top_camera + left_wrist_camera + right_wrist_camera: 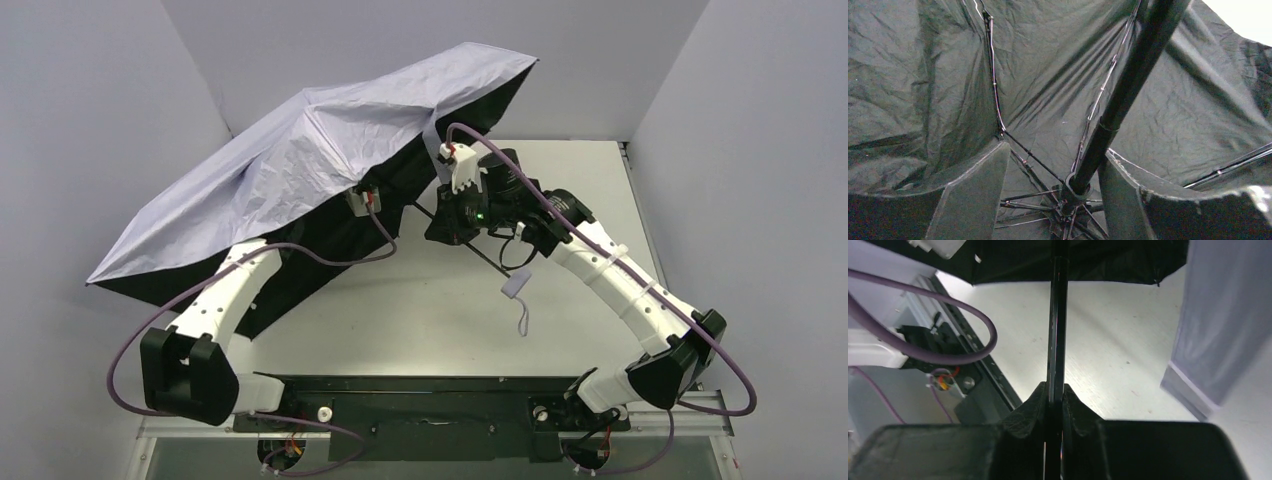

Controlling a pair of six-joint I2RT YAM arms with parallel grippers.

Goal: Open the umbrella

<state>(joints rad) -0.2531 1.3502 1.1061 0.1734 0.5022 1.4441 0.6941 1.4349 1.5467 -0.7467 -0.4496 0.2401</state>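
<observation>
The umbrella (300, 150) is spread open, tilted over the table's left half, with its lilac-white side up and black lining below. Its thin black shaft (480, 250) runs down right to the small lilac handle (514, 284) with a dangling strap. My right gripper (445, 225) is shut on that shaft (1057, 315), fingertips pinching it from both sides (1054, 387). My left gripper (1055, 150) is under the canopy and hidden in the top view. It stands open astride the shaft (1128, 85) just above the runner hub (1075, 187). The shaft lies close to its right finger (1120, 190).
The canopy's lower edge (200, 300) rests near my left arm (225, 300). Grey walls close in the white table (420, 310) on three sides. A black rail (420, 410) runs along the near edge. A purple cable (973, 352) loops beside the right wrist.
</observation>
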